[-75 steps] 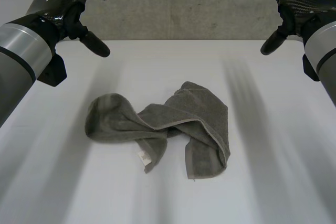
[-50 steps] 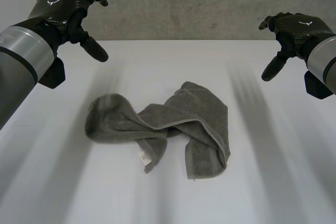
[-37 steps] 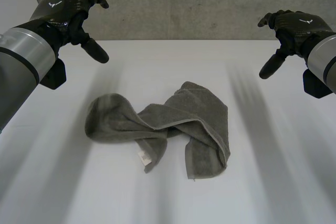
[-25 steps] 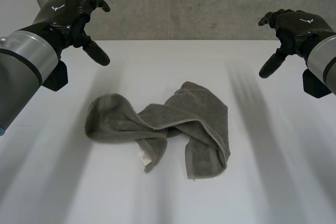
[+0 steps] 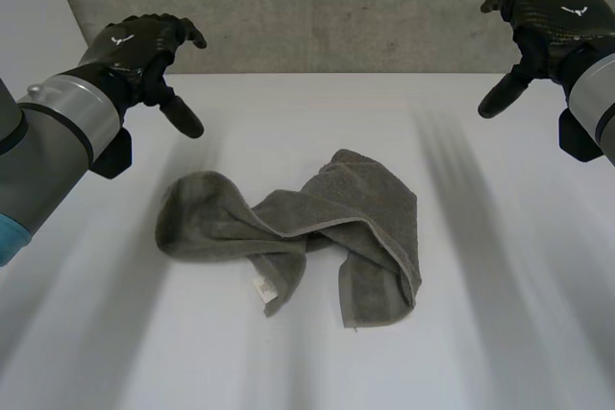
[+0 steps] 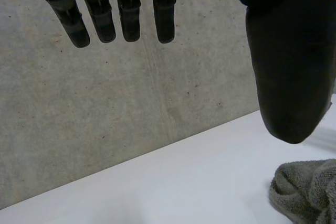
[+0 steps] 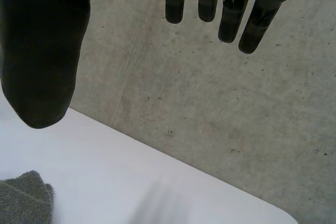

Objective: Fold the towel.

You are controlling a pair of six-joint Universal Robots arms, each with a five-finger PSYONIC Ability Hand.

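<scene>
A grey towel point(image 5: 307, 228) lies crumpled in the middle of the white table point(image 5: 500, 266), twisted at its centre with a rounded lobe at the left and a folded flap at the right. My left hand point(image 5: 139, 50) hovers open above the table's far left, up and left of the towel, holding nothing. My right hand point(image 5: 543, 21) hovers open high at the far right, well clear of the cloth. Beyond my left hand's thumb point(image 6: 286, 61) a bit of the towel point(image 6: 307, 192) shows. A towel corner point(image 7: 23, 200) lies below my right hand's thumb point(image 7: 44, 51).
A grey concrete wall point(image 5: 336, 7) rises behind the table's far edge. Bare white tabletop surrounds the towel on all sides.
My left hand has come down and toward the towel's left end. My right hand dropped, then rose again at the far right. The towel has not moved.
</scene>
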